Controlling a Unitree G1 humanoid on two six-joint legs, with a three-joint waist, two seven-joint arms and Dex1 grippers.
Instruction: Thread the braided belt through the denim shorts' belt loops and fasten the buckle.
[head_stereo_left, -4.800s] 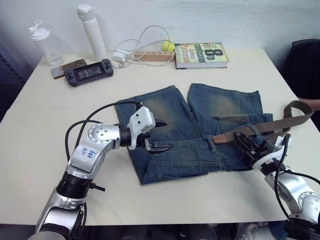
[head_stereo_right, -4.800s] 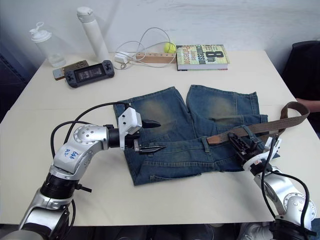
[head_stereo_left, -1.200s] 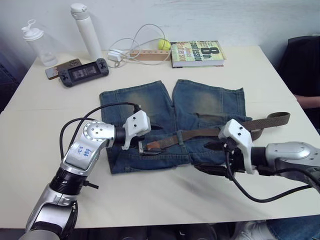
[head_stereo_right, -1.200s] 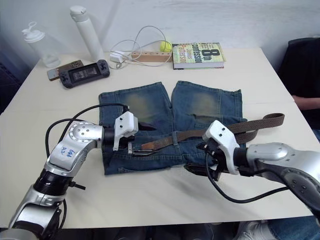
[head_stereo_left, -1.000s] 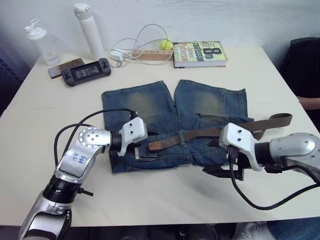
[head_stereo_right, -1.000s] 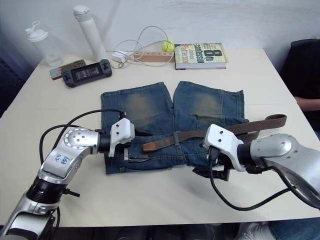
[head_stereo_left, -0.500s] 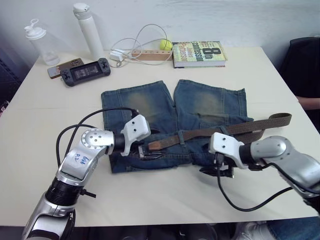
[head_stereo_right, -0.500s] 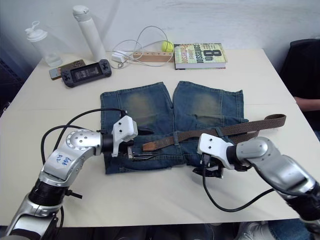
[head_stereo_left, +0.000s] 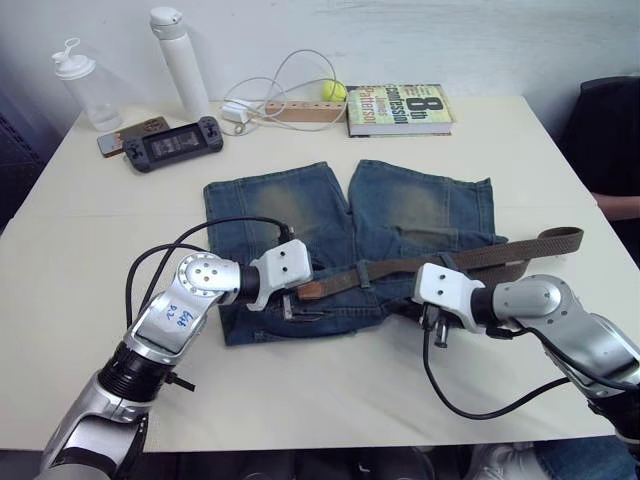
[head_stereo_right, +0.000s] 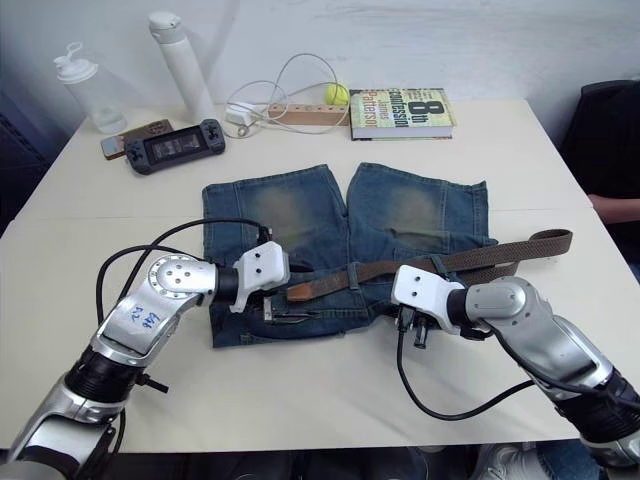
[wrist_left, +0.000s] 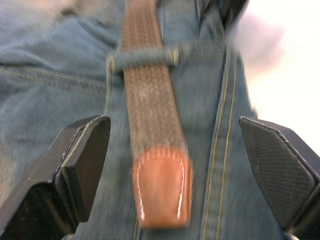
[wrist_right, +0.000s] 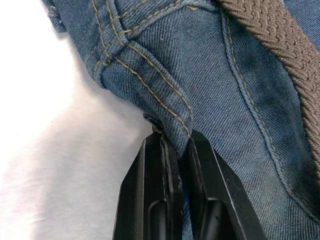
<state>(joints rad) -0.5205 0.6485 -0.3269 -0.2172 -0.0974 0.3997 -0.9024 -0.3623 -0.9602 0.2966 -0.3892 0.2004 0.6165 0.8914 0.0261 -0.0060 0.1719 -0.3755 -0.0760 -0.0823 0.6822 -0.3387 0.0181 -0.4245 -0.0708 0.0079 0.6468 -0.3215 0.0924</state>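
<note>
Belt threading, mid-stage. The denim shorts (head_stereo_left: 350, 240) lie flat on the table (head_stereo_left: 90, 260), waistband toward the robot, and the braided belt (head_stereo_right: 470, 257) runs along that waistband from its free loop of strap off the robot's right side of the shorts to its tan leather tip (wrist_left: 162, 187) near the waist's middle. The strap already passes under two of the belt loops (wrist_left: 142, 56); the buckle cannot be made out.

To do the step well, the tip should be gripped across its width just behind the leather, lifted only slightly and drawn level along the waistband toward the next loop, while the denim is held taut so that it does not bunch (a judgement from the layout).

The left gripper (wrist_left: 165, 165) reaches in low over the shorts from the robot's left, its fingers (wrist_left: 80, 155) spread wide on either side of the tip and clear of it. The right gripper (wrist_right: 175, 145) lies low at the waistband's near edge on the robot's right, forearm nearly level with the table, fingers pinched on a fold of the denim hem.
</note>
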